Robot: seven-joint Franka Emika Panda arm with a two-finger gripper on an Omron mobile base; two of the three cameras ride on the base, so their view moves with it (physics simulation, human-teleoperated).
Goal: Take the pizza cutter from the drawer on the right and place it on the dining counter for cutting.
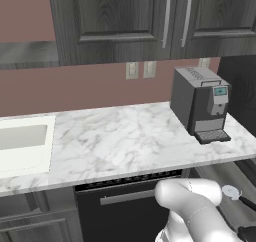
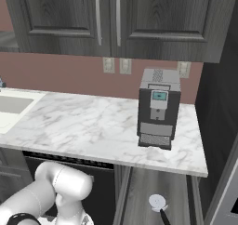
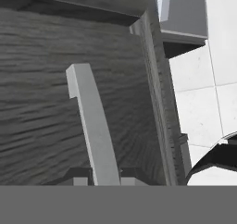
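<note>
Grey wood grain is seen close up in the hand view, where the drawer front (image 3: pixel 55 102) carries a pale bar handle (image 3: pixel 92 126). The hand (image 3: pixel 105 174) is pinched on that handle, one dark tip on either side of the bar's near end, the jaws drawn in as far as the bar allows. Such a grip is judged to serve for pulling the drawer out so that its contents can be reached from above.

The drawer (image 2: pixel 153 191) already stands open below the right end of the marble table (image 2: pixel 93 126), under the coffee machine (image 2: pixel 158 108). Inside it the pizza cutter (image 2: pixel 158 204) lies flat on the drawer floor: a small round silver wheel with a thin dark handle running toward the near right. It is untouched and well apart from the hand. The dining counter cannot be pointed out here.
</note>
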